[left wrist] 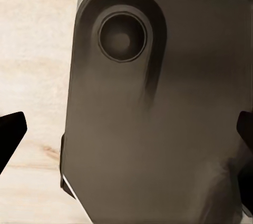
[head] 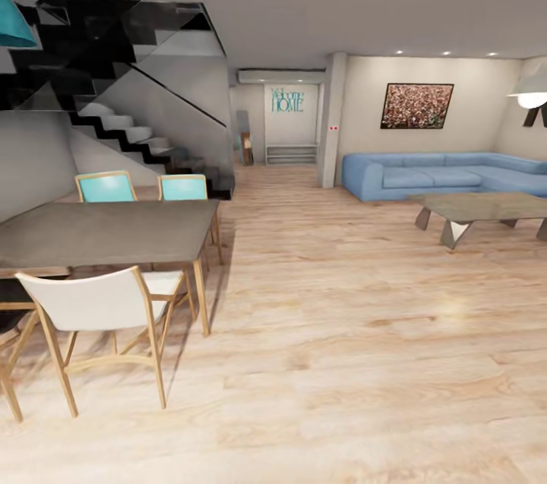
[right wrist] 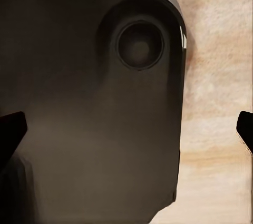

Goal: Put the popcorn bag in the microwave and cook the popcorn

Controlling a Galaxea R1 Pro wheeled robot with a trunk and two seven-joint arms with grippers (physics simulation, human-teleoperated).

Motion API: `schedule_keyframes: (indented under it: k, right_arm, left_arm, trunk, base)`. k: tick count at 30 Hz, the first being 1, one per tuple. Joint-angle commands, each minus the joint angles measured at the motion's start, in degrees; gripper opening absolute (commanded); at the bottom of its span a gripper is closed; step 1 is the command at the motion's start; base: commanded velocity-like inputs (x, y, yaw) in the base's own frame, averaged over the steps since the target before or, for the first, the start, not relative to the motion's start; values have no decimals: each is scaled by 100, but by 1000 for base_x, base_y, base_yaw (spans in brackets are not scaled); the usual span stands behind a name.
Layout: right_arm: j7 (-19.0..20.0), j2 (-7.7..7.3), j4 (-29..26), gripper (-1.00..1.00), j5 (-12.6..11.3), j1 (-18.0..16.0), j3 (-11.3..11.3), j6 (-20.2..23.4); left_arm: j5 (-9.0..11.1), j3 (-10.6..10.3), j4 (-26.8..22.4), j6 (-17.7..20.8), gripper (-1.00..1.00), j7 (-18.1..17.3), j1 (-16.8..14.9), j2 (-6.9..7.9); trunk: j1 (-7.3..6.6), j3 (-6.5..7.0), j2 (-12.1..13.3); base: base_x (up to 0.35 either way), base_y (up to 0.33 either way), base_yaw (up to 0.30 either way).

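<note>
The head view looks into an open living and dining room with a pale wooden floor. None of the task's things can be seen in this room, so their place relative to a gripper cannot be told.

At the left of the frame stands a dark dining table. Behind it are 2 turquoise chairs, and a white chair stands in front of it at the lower left. In the upper left a black and white staircase climbs along the wall. At the right a blue sofa stands under a framed picture, and a low grey coffee table is just in front of the sofa.

On the far wall, in the upper middle of the frame, turquoise letters read "Welcome HOME".

In the left wrist view the left gripper has its 2 dark fingertips at opposite edges of the frame, so it is wide and holds nothing; between them lies a dark rounded robot body part above the floor. In the right wrist view the right gripper is equally wide and holds nothing.
</note>
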Motion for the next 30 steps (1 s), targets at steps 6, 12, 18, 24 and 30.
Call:
schedule_keyframes:
  k: [6, 12, 18, 24, 30]
  right_arm:
    - [-3, 6, 2, 100, -18, -1, -6, -33]
    - [-3, 14, 2, 100, -12, -1, -6, -35]
    - [-3, 12, 0, 100, -12, -1, -6, -35]
    - [-8, 4, -2, 100, 14, -1, 10, -32]
    - [-9, -25, -2, 100, 24, -1, 19, -26]
  left_arm:
    - [24, -13, -11, -1, 100, 4, 0, -10]
    - [22, -8, -20, -13, 100, 3, 0, -14]
    - [26, -3, -20, -13, 100, 3, 0, -8]
    - [36, 20, -12, -182, 100, 10, 0, 0]
    - [44, 44, -4, -356, 100, 10, 0, 12]
  trunk:
    - [0, -4, -2]
    - [0, -4, -2]
    - [0, -4, -2]
    - [0, -4, -2]
    - [0, -4, -2]
  base:
    - [0, 0, 300]
    - [0, 0, 300]
    - [0, 0, 300]
    - [0, 0, 300]
    - [0, 0, 300]
